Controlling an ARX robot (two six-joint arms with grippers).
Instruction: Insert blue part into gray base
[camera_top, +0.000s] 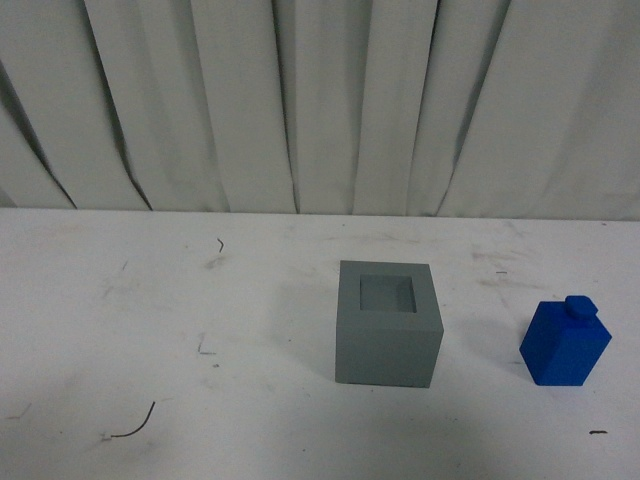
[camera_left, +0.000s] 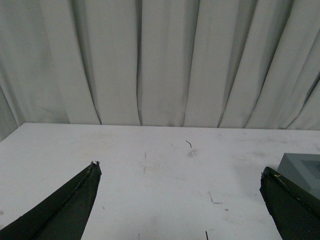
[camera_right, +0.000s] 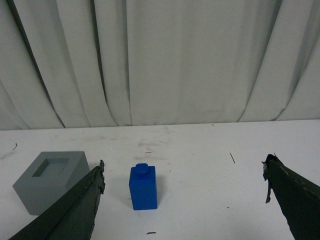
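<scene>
While blue part (camera_top: 566, 345) stands upright, gray base (camera_top: 388, 335) apart, recess up

Left gripper (camera_left: 180, 169): jaws spread wide, nothing held between them. White table (camera_left: 125, 150): scuffed, with small dark marks. Gray base (camera_left: 302, 167): one corner visible, partly hidden behind one finger (camera_left: 290, 205). Pleated white curtain (camera_left: 160, 60) behind the table.

Place: a lab-style test bench is shown | Backdrop: the rear is closed off by a pleated white curtain (camera_top: 320, 100) | Surface: a plain white table (camera_top: 150, 300) is seen, scuffed and marked with dark scratches (camera_top: 137, 427) | Props: a gray base (camera_top: 388, 330) and a blue part (camera_top: 565, 348) are laid out as plain test pieces
</scene>
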